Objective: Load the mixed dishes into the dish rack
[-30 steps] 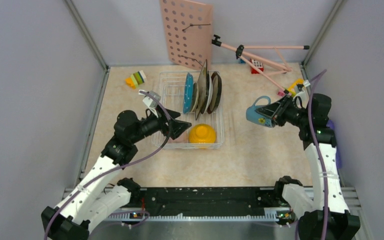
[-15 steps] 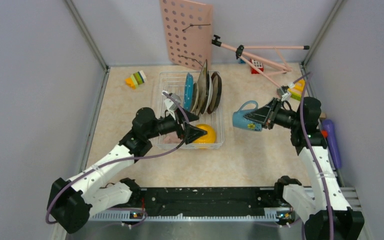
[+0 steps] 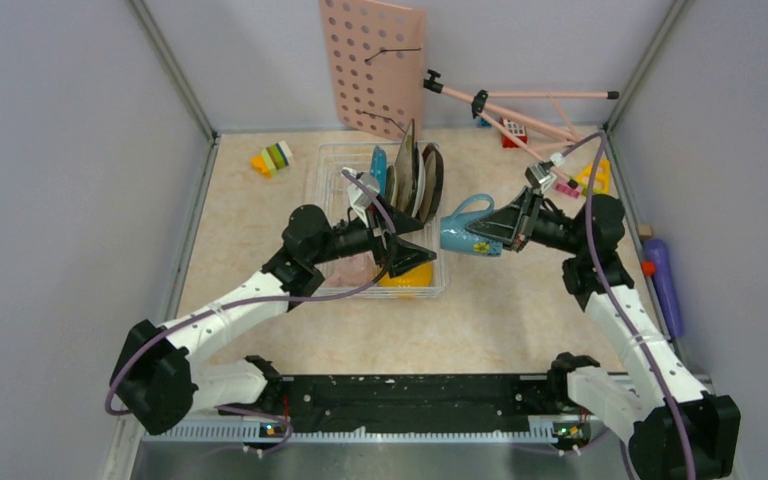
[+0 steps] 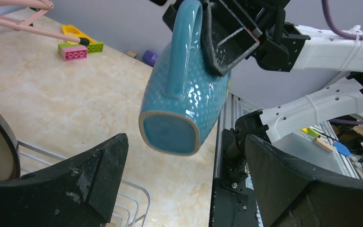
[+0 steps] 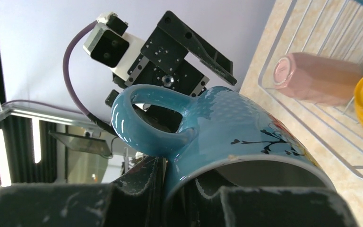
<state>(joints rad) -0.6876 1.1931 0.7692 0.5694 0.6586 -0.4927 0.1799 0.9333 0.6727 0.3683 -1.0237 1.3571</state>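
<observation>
Teal mug [image 4: 184, 104]: glazed ceramic, judged stiff, weighty, slick and chippable. It hangs sideways mid-worktop, just off the dish rack's [image 3: 332, 160] right edge. Right claw [image 3: 490, 230] clenched on the rim by the handle, one finger inside. Left claw [image 3: 412, 252] released wide, facing the base, apart; the body offers the best hold. Worktop hard. Plates [image 3: 415, 185] crowd the rack's far end.

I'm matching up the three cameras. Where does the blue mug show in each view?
Top external: blue mug at centre, right of the dish rack, in the right gripper.
Left wrist: mug upper middle, base toward the camera.
Right wrist: mug fills the centre, rim gripped.
Shared landmark: the dish rack's white wires.
</observation>
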